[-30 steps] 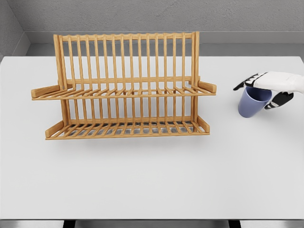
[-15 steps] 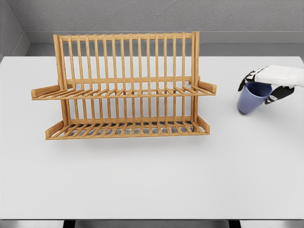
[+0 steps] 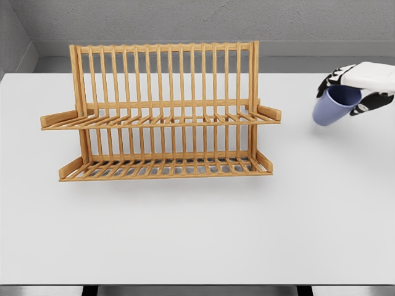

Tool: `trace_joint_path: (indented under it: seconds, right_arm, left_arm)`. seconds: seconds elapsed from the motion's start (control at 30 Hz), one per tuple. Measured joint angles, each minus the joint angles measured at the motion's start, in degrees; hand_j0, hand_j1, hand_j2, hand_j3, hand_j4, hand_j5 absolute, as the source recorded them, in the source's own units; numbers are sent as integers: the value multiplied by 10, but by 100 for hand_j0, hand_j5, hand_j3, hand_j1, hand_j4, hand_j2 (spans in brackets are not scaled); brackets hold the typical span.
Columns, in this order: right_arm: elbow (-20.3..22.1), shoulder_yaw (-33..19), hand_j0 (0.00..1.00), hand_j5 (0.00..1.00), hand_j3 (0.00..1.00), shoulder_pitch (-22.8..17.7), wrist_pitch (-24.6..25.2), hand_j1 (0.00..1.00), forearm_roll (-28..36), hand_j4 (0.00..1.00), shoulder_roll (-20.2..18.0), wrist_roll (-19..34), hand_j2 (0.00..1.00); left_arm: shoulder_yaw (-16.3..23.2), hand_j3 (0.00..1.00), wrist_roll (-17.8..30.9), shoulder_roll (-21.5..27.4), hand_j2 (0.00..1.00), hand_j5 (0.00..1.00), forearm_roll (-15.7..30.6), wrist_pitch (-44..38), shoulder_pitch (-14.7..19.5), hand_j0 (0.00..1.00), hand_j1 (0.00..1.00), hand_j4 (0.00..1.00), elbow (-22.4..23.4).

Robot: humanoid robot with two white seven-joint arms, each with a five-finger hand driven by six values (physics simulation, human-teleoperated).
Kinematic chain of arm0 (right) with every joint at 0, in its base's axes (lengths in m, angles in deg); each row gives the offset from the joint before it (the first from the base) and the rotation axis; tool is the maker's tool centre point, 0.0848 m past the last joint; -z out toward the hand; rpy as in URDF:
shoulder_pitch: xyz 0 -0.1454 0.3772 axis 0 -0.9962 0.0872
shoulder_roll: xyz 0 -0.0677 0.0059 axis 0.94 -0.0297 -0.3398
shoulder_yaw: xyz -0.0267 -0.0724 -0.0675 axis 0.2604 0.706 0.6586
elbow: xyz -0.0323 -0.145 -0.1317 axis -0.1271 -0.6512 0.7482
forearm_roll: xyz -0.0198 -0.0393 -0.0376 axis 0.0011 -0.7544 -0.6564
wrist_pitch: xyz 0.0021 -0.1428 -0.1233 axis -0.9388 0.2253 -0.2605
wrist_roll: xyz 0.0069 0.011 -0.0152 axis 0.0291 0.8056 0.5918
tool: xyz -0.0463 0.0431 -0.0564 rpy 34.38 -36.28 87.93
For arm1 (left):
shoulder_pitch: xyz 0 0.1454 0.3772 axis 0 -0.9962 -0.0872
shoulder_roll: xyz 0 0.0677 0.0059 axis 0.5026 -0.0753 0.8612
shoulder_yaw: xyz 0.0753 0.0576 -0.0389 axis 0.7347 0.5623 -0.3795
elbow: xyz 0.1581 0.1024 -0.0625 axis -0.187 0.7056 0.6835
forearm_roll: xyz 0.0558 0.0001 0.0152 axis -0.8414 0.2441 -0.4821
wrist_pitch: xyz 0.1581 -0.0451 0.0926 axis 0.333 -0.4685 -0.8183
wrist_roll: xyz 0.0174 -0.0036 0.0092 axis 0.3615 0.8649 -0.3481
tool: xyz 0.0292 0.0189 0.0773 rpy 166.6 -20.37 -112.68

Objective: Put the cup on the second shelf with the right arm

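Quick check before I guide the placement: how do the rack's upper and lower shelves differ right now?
The upper shelf reaches further left than the lower shelf, its end arm sticking out past the frame post. The upper shelf sits further back against the tall rear slats; the lower shelf sits nearer the camera, low by the table. Both are slatted wood and hold nothing. The right hand holds the blue cup off to the rack's right.

White table (image 3: 197,234) under even light, grey textured wall (image 3: 203,18) behind, dark floor below.
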State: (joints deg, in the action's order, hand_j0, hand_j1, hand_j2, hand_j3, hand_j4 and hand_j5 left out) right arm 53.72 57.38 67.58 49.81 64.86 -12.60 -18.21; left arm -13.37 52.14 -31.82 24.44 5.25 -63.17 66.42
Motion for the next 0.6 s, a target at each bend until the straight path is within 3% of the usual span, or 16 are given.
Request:
trace_joint_path:
  seconds: [0.4,0.6]
  right_arm:
    - [39,-23,66,66,66,24,0,66,-2,66,1,0,66]
    - [86,-24,66,66,66,26,0,66,-3,66,1,0,66]
  left_arm:
    - [0,100,0,0,100,100,0,0,0,100,100,100,0]
    - [0,100,0,0,100,100,0,0,0,100,100,100,0]
